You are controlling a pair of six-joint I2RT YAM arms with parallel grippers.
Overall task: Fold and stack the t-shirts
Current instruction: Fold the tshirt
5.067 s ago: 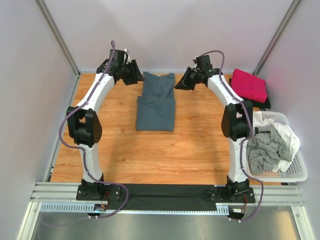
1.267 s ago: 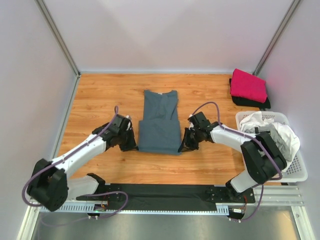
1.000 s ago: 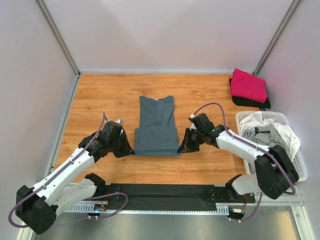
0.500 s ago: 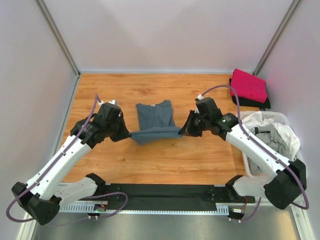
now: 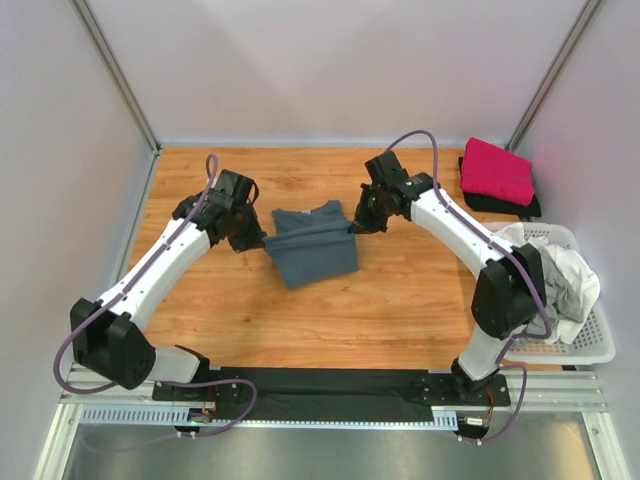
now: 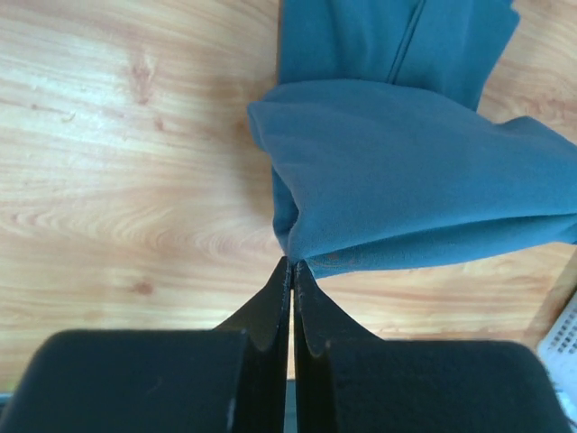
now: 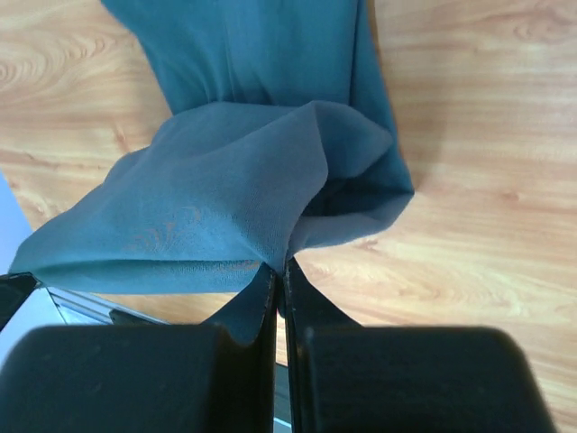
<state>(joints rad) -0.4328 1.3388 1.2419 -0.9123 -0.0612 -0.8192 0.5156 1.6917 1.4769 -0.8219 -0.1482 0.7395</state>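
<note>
Top external view: the left arm runs from its base at 7 o'clock, elbow swung out toward 9, wrist bent in to the table's (image 5: 300, 325) middle. The right arm runs from 5 o'clock, elbow at 4, forearm stretched toward 1 and wrist turned back to centre. Left gripper (image 5: 258, 240): jaws pressed together on one corner of the slate blue-grey t-shirt (image 5: 312, 248); in the left wrist view the fingertips (image 6: 290, 269) pinch a doubled edge of cloth (image 6: 415, 180). Right gripper (image 5: 355, 226): likewise clamped on the opposite corner, shown in the right wrist view (image 7: 279, 269) with fabric (image 7: 243, 207) bunched above it. Shirt sits mid-table between the two grippers, long axis 12 to 6, collar toward 12, held edge spanning 9 to 3, a doubled flap sagging toward 6. Magenta-pink t-shirt (image 5: 495, 170), folded, lies on a black t-shirt (image 5: 505, 207) at 2 o'clock. Basket (image 5: 575, 348) at 4 o'clock holds a white t-shirt (image 5: 580, 268) and a light grey t-shirt (image 5: 562, 298).
</note>
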